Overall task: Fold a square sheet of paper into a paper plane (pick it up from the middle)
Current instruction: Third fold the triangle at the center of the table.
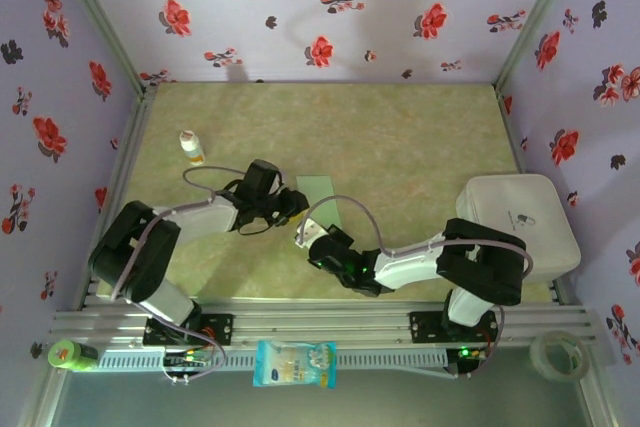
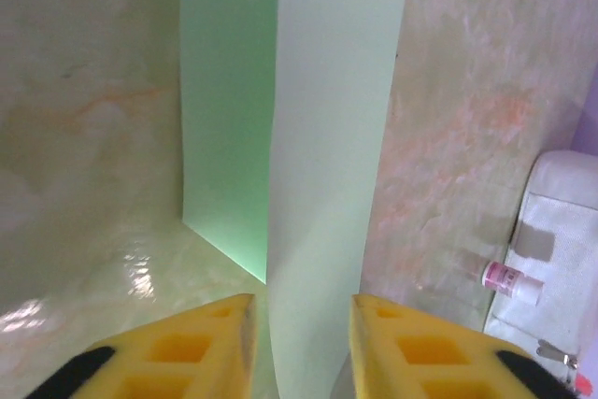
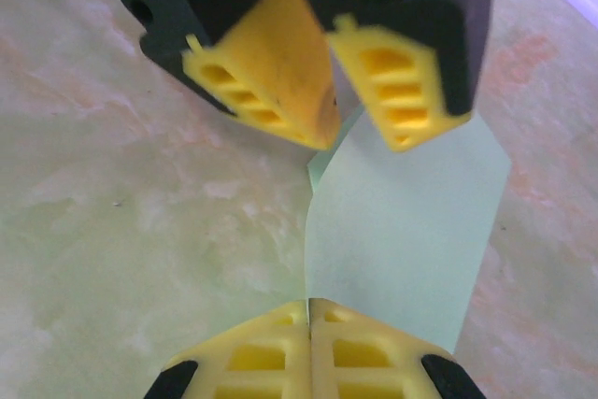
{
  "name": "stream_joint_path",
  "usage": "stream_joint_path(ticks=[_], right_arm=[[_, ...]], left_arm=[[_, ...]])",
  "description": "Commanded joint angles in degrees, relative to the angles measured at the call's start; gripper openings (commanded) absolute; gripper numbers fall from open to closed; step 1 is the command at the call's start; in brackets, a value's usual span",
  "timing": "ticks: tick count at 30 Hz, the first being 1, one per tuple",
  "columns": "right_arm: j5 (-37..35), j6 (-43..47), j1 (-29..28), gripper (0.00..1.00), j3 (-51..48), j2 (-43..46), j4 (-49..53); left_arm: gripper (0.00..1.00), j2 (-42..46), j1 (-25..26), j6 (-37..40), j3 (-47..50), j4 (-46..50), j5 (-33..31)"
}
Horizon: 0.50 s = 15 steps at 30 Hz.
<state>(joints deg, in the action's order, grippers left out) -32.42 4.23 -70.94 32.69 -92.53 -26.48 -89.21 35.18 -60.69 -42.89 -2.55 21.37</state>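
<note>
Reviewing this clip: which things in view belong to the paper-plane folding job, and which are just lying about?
Job in hand:
square sheet of paper, pinched by the right gripper
left gripper, jaws apart with the paper between them

Lying about:
small white bottle
white box
blue-and-white packet
tape roll
green object

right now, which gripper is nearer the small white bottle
Left. The left gripper is right of the small white bottle, a bit nearer the bases, open around the green paper sheet. The right gripper, shut on that sheet's edge, sits farther away.
</note>
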Motion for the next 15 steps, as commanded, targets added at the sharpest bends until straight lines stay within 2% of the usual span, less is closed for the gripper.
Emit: stream_joint_path(ticks=[1, 4, 10, 13, 15], right_arm=[[6.58, -5.39, 1.95, 0.0, -1.49, 3.71, 0.97], [15.37, -9.73, 4.35, 0.0, -2.47, 6.23, 1.88], [27.55, -16.26, 6.63, 0.0, -4.6, 8.37, 1.27], [30.25, -17.4, 7.15, 0.0, -3.33, 8.28, 4.34], [31.12, -17.41, 7.46, 0.0, -2.9, 7.99, 5.01]], left_arm=[[0.37, 4.12, -1.03, 4.68, -3.13, 9.09, -4.67], [0.4, 5.89, -2.48, 7.6, -4.9, 13.18, -4.95], [0.41, 5.4, -4.15, 15.43, -10.35, 17.76, -1.5], [0.4, 1.97, -4.24, 18.87, -15.29, 18.27, 4.19], [0.37, -1.06, -4.26, 20.47, -18.44, 20.03, 5.02]])
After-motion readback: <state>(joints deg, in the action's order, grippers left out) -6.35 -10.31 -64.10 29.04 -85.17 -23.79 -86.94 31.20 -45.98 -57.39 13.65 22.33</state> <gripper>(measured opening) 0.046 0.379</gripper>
